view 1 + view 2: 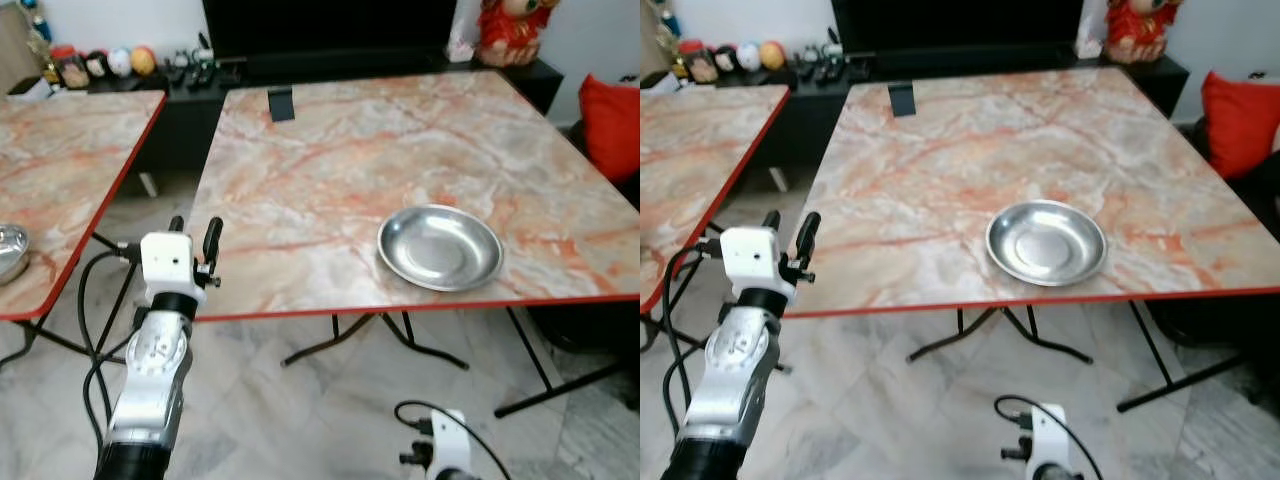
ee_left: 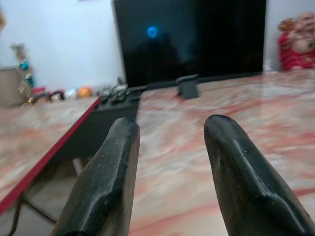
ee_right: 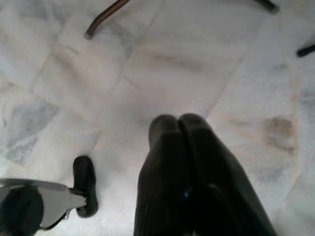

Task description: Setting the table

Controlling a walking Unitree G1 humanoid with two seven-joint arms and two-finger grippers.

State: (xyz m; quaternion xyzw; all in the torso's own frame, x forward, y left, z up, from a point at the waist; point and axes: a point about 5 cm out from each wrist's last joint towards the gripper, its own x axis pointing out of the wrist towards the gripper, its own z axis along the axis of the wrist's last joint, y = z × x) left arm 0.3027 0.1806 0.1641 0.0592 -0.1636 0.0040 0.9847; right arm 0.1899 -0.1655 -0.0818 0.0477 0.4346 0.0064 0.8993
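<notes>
My left gripper (image 1: 196, 232) is raised at the near left corner of the main table (image 1: 330, 160), fingers spread, nothing between them. The tips sit just off the red edge, pointing across the top toward the TV (image 2: 192, 34). My right gripper (image 3: 179, 125) hangs low over the floor, fingers pressed together, empty.

The task's thing now on the main table: a steel plate (image 1: 440, 246), right way up, close to the near edge, well to the right of my left gripper. Nothing in it.

Risks, as I judge them:
- The plate is shallow and slick. A pinch on its rim could slip, or tip it off the near edge, which it almost touches.
- Left gripper to plate is a long sideways reach. Leaning in could knock my arm against the table edge.
- The gap between the two tables is narrow, with folding legs below. Stepping there could catch a foot or my hanging cable.

Count:
- Tables: two, both marbled with red trim. The second table (image 1: 60, 170) is on my left.
- Steel dishes: two. The plate, plus a steel bowl (image 1: 10, 250) partly seen at the second table's near edge.
- One small dark stand (image 1: 281, 103) at the main table's far side.
- One red figurine (image 1: 515, 30) behind it.
</notes>
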